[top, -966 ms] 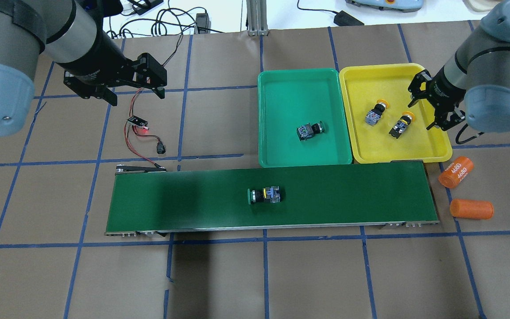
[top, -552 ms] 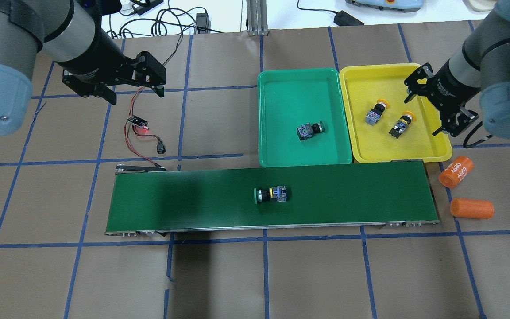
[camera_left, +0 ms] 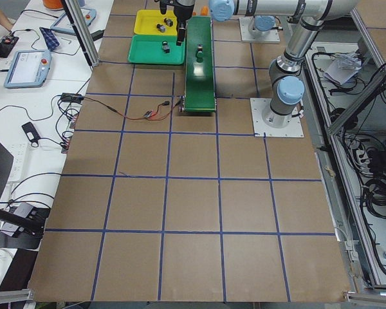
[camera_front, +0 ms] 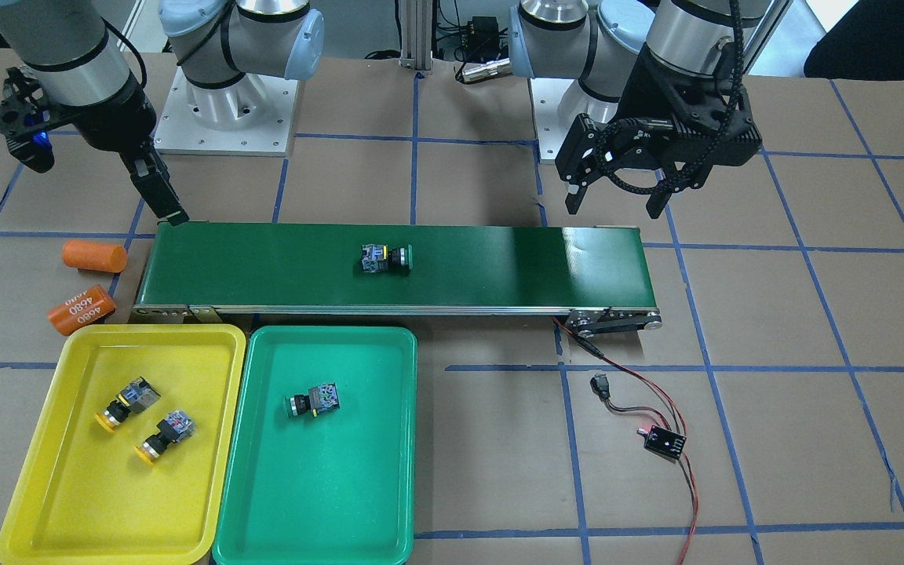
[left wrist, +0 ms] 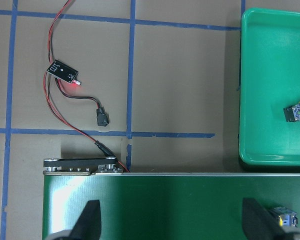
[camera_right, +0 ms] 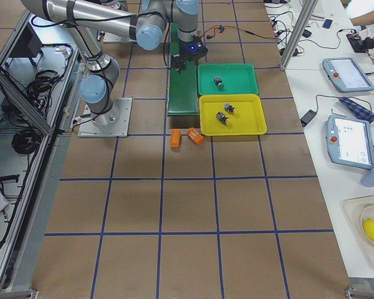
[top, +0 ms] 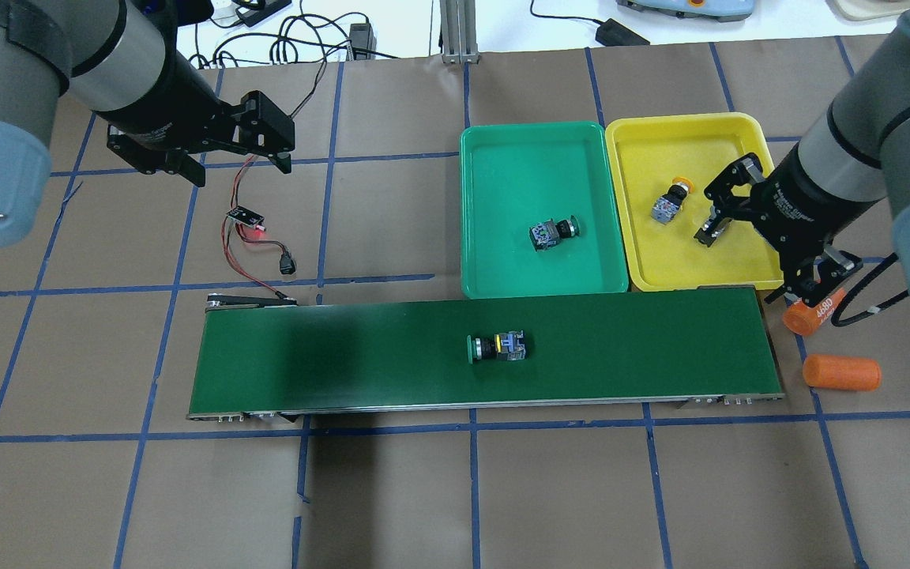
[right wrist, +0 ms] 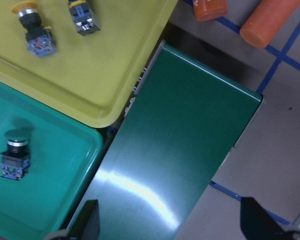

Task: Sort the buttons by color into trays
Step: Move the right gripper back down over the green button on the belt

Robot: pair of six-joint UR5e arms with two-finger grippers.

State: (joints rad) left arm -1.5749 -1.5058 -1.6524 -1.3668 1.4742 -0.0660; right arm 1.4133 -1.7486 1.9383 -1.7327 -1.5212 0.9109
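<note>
One green-capped button (top: 496,346) lies on its side mid-belt on the dark-green conveyor (top: 344,356). Another green-capped button (top: 554,232) lies in the green tray (top: 518,174). In the yellow tray (top: 660,158) are two yellow-capped buttons (camera_front: 126,402) (camera_front: 165,435); in the overhead view a finger of my right gripper partly covers one. My right gripper (top: 743,265) hangs open and empty over the conveyor's right end and the yellow tray's near corner. My left gripper (top: 242,170) hovers open and empty above the belt's left part.
Two orange cylinders (top: 842,371) (top: 814,312) lie just off the belt's right end, the marked one partly under my right gripper. A small circuit board with red and black wires (top: 246,217) lies near the belt's left end. Blue tape lines grid the brown table.
My right gripper has swung from the yellow tray's right edge towards the conveyor's right end. The green-capped button on the belt has travelled a little to the right. The left gripper has barely moved.
</note>
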